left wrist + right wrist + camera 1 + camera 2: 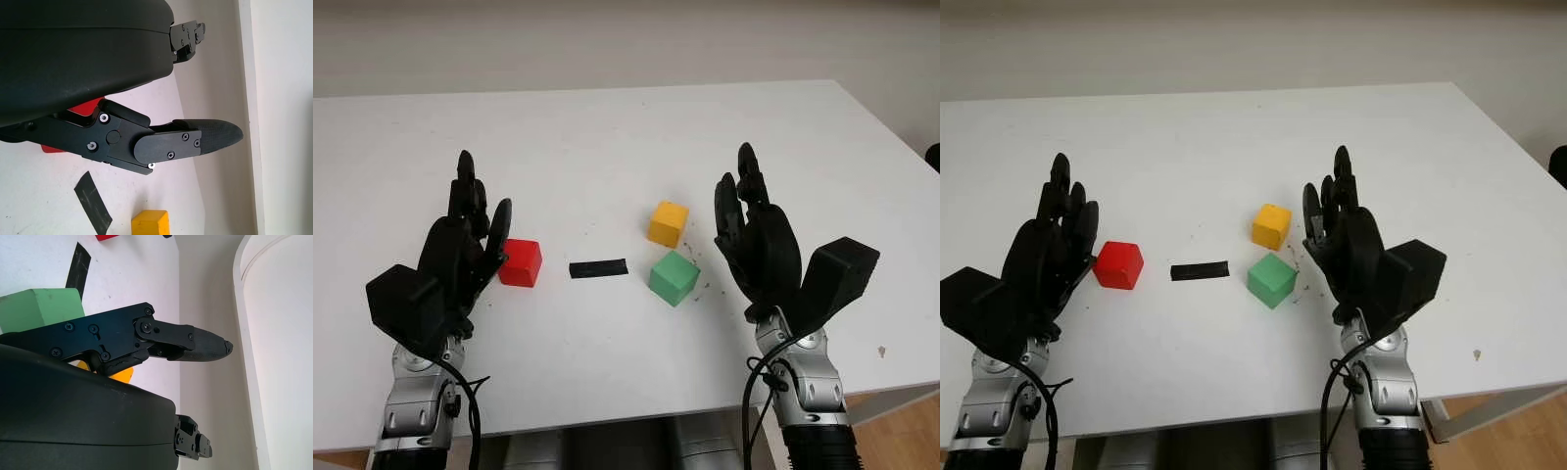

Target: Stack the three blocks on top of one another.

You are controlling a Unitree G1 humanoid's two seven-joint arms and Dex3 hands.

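- Left robot hand [470,240] is open above the table's left part, holding nothing, with its fingers pointing forward past the red block [521,262].
- Right robot hand [754,235] is open too, holding nothing, just to the right of the yellow block [668,223] and the green block [674,277].
- None of the three blocks is stacked: each sits on its own on the table [607,137].
- The red block lies left of centre, well apart from the other two.
- The yellow block sits right of centre, and the green block is nearer the robot, close by it but with a gap between them.
- A short strip of black tape [598,268] lies flat on the table between the red block and the green block, touching neither.
- The table is white and smooth, with small dark specks scattered near the green block and a small brownish mark [881,351] near its front right corner.
- Behind the far edge of the table stands a plain pale wall [626,39].
- A patch of wooden floor [901,431] shows below the front right corner of the table.
- A dark object [933,155] shows at the right edge beyond the table; what it is cannot be told.
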